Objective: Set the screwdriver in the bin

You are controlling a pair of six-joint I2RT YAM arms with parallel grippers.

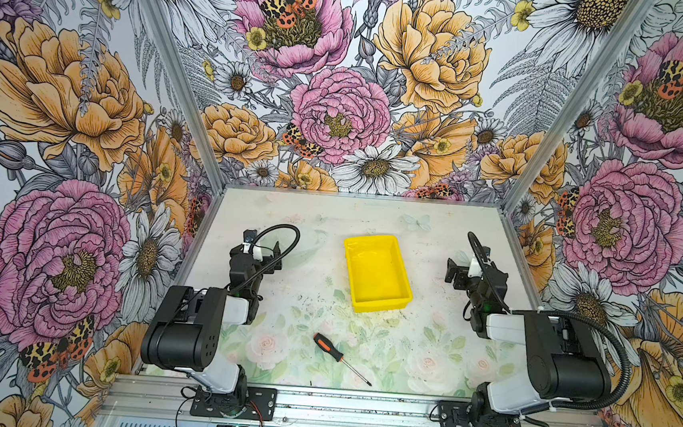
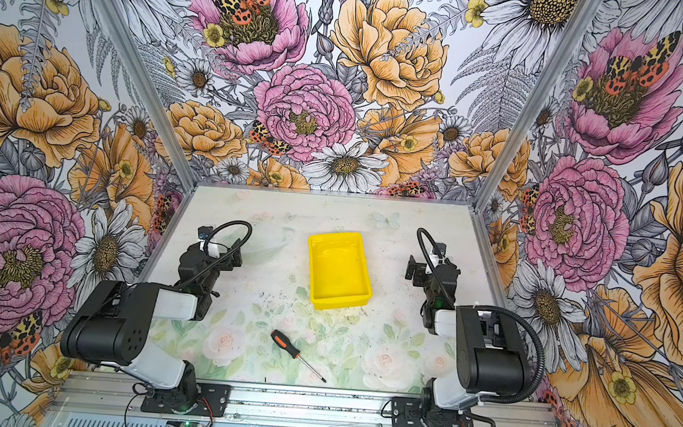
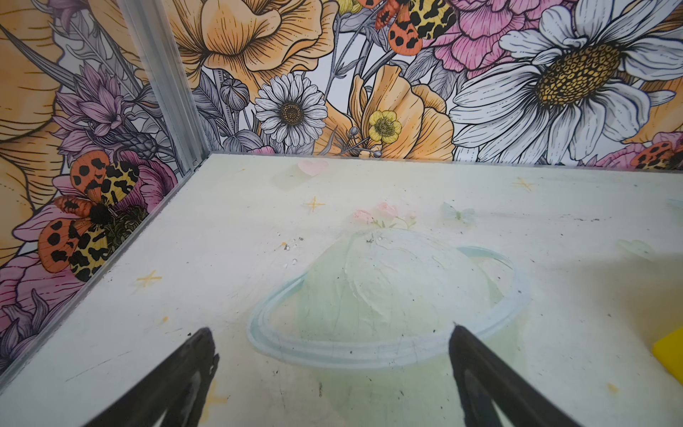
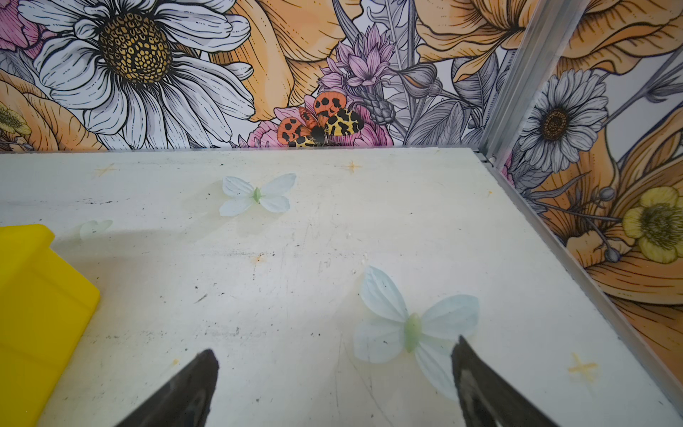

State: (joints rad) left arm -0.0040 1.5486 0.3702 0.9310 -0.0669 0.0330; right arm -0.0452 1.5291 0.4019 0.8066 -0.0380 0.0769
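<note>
Floral wallpaper (image 1: 69,97) encloses the cell on three sides; the work surface is a pale counter (image 1: 318,271) printed with faint roses and butterflies.

**Left side.** The left tool (image 3: 331,331) hangs low over bare counter near the left wall. The left wrist view shows its jaws spread wide with nothing between them but the printed surface.

**Centre.** The screwdriver (image 1: 339,357) lies flat on the counter near the front edge, between the two arm bases. Its black and orange handle points toward the back left and its thin shaft toward the front right. Nothing touches it. Behind it and well apart sits the bin (image 1: 382,304), a shallow yellow tray that holds nothing.

**Right side.** The right tool (image 4: 335,347) hangs over the counter to the right of the bin. Its jaws are likewise spread and hold nothing; a corner of the bin shows at the edge of the right wrist view.

**Step in hand.** Judged from this layout, the task is at its start: the approach to the screwdriver has not been made.

**Next move.** One arm must draw back toward the front edge and turn its jaws square across the handle, the thickest part. It then descends until the fingers straddle the handle, and closes. The handle lies slightly nearer the left arm.
</note>
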